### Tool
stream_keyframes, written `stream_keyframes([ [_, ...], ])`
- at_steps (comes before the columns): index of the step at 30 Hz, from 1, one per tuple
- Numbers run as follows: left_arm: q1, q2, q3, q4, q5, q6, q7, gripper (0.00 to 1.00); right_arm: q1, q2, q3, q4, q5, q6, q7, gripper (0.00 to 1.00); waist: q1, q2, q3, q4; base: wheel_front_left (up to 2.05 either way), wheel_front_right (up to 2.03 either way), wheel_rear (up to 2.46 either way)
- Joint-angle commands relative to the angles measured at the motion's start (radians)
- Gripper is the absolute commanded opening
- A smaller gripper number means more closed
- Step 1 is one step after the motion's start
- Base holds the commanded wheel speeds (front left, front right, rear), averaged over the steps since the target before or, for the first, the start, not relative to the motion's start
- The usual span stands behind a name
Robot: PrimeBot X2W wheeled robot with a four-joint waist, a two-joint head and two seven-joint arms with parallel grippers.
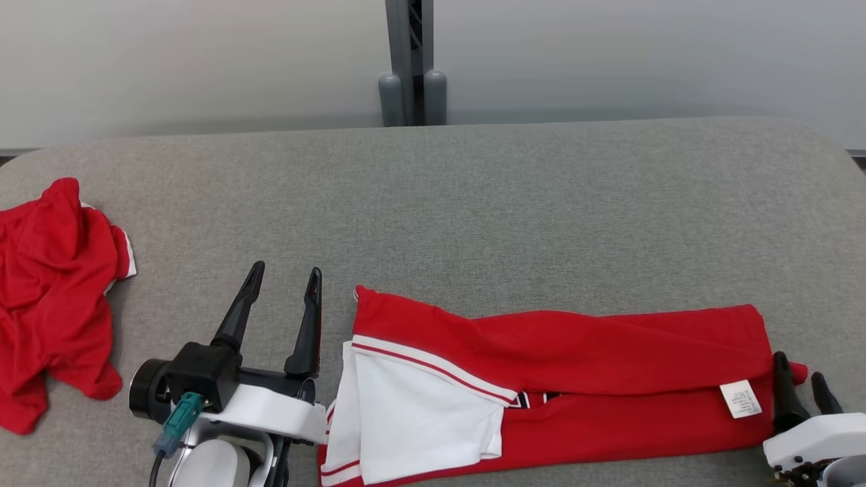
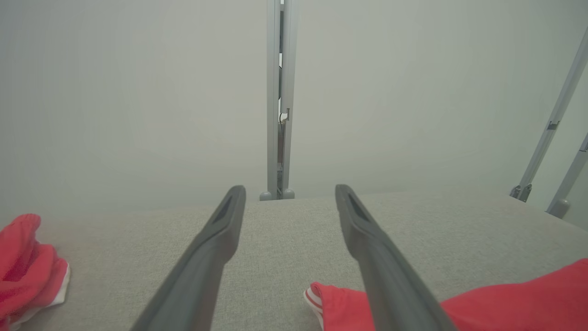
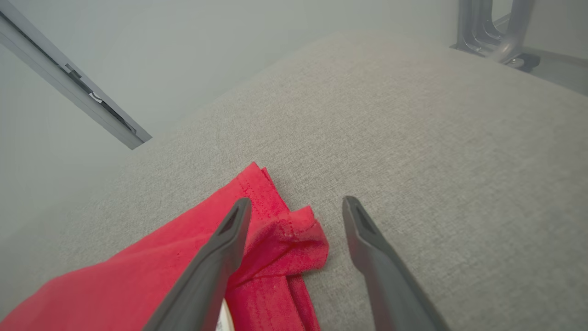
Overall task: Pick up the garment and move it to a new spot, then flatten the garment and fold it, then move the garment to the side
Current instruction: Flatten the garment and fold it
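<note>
Grey bench point(image 1: 473, 203): folded red garment point(image 1: 575, 365) lies at near edge, long axis left-right, spanning gap between my two arms; left end effector point(image 1: 286, 269) beside white-trimmed end, right end effector point(image 1: 798, 365) over red corner; both wide open, empty.

Head camera looks down on the table point(image 1: 473, 203); both wrist cameras skim low across it, sharing the folded garment point(image 1: 575, 352).

site: lab booth | signs: grey padded table point(image 1: 473, 203), pale partition panels point(image 1: 203, 61), metal post point(image 1: 409, 61)
</note>
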Motion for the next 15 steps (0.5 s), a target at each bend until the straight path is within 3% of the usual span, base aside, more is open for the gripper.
stream_keyframes([
  [1,-0.011,0.003,-0.001,0.002,0.001,0.001,-0.003,1.0,-0.013,-0.001,0.006,0.02,0.039,0.0,0.013,1.0,0.0,0.0,0.011,0.011,0.0,0.0,0.0],
  [8,-0.03,0.003,0.001,-0.002,0.008,0.0,-0.003,1.0,-0.045,-0.013,0.061,0.112,0.166,0.0,0.061,1.0,0.0,0.0,0.036,0.038,0.0,0.0,0.0],
  [15,-0.035,0.003,0.003,-0.004,0.014,-0.003,-0.003,1.0,-0.055,-0.007,0.165,0.123,0.239,0.0,0.067,1.0,0.0,0.0,0.046,0.048,0.0,0.0,0.0],
])
